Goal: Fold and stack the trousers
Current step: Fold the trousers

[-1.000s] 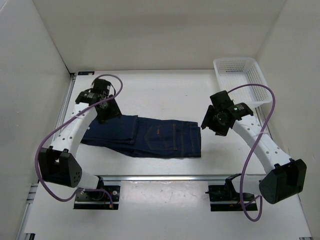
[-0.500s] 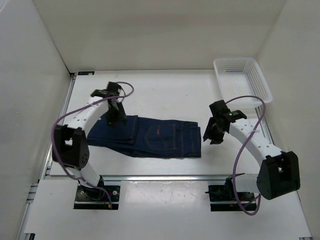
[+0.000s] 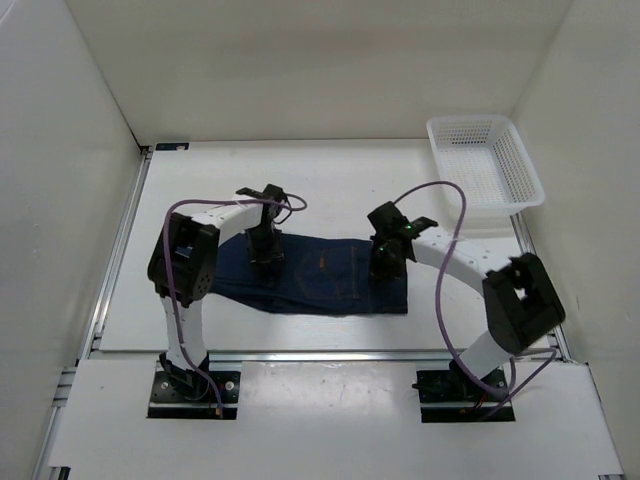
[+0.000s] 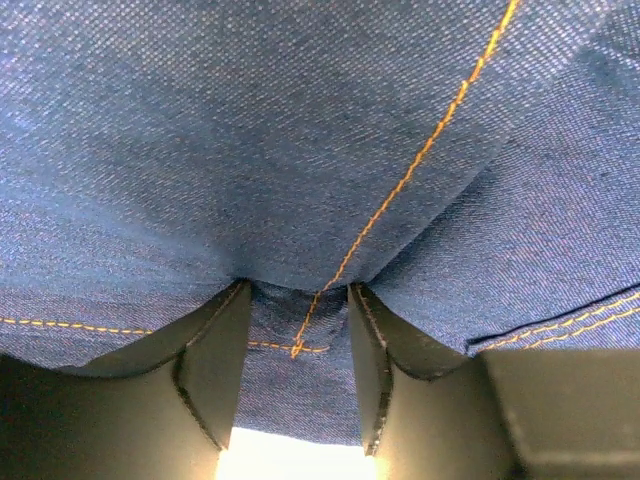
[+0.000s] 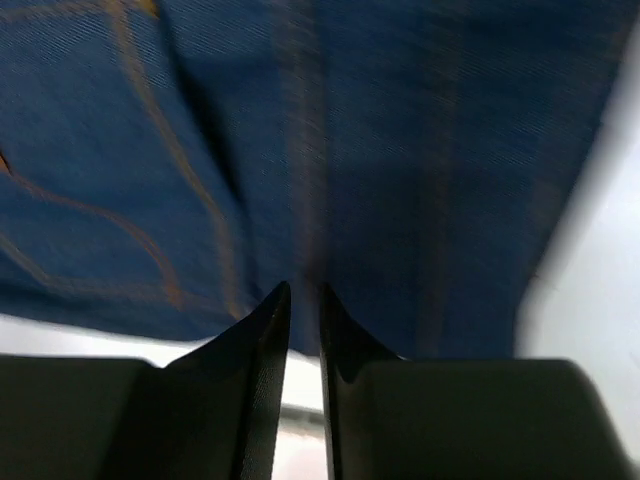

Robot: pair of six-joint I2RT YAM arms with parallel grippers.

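The trousers (image 3: 330, 275), dark navy denim with tan stitching, lie folded in a long flat bundle across the middle of the table. My left gripper (image 3: 266, 250) is down on their left part. In the left wrist view (image 4: 298, 295) its jaws stand part open around a bunched fold of denim (image 4: 300, 130) with a tan seam between them. My right gripper (image 3: 385, 262) is down on the right part of the trousers. In the right wrist view (image 5: 303, 292) its jaws stand almost together with the tips against the blurred cloth (image 5: 400, 150), and no cloth shows between them.
A white mesh basket (image 3: 485, 165) stands at the back right corner. White walls enclose the table on the left, back and right. A metal rail (image 3: 330, 355) runs along the near edge, in front of the trousers.
Both arms swung inward onto the trousers: the left gripper from their far left end toward the middle, the right gripper from off the right edge onto the cloth. The right edge shifted slightly right.
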